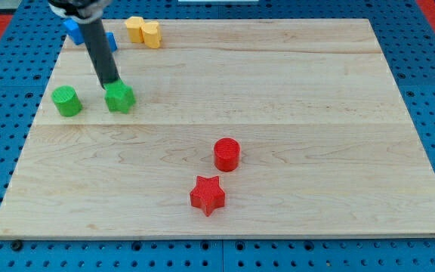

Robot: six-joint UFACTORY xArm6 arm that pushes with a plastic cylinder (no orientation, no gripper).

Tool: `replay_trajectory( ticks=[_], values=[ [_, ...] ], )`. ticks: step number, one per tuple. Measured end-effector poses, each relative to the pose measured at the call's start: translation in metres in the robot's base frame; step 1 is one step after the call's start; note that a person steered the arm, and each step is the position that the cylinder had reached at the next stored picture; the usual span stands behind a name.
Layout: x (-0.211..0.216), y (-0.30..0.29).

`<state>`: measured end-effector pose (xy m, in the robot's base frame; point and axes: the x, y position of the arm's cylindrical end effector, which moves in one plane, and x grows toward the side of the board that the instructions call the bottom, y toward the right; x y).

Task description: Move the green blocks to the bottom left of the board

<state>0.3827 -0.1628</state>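
A green cylinder (67,101) stands near the board's left edge in the upper part. A green star-shaped block (119,98) stands a little to its right, apart from it. My tip (112,83) is at the top edge of the green star block, touching or nearly touching it. The dark rod rises up and to the left from there.
Two blue blocks (72,30) lie at the top left, partly hidden behind the rod. Two yellow blocks (143,32) stand at the top, right of the blue ones. A red cylinder (226,154) and a red star (207,196) stand in the lower middle. The wooden board (316,113) lies on a blue pegboard.
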Motion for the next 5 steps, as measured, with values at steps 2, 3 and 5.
replay_trajectory(
  ticks=[2, 3, 5],
  values=[
    [0.013, 0.049],
    [0.050, 0.069],
    [0.080, 0.014]
  ],
)
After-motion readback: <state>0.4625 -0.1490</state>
